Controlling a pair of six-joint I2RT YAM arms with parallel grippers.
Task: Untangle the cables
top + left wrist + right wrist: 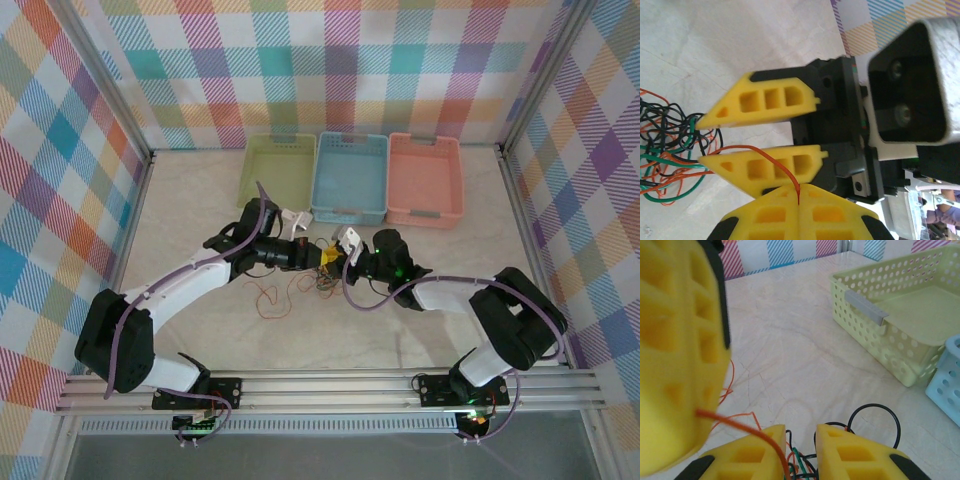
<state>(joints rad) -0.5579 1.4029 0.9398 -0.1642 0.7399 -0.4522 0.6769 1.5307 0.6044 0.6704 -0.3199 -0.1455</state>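
Note:
The cables (318, 278) lie bunched on the table between the two grippers, with a loose red strand (265, 295) to their left. In the left wrist view my left gripper (799, 187) is shut on one orange-red wire (785, 170), which arcs over to the tangle of orange, black and green wires (670, 150). My right gripper (699, 141) faces it with its jaws apart. From the right wrist, the right gripper (800, 432) stands open over black, green and orange wires (805, 462). The orange wire (735, 422) runs from the left gripper's finger (675, 365) down into that gap.
Three empty baskets stand in a row at the back: green (278, 175), blue (350, 178) and orange (425, 180). The green basket (890, 315) is behind and to the left of the right gripper. Bare table lies in front of the tangle and to both sides.

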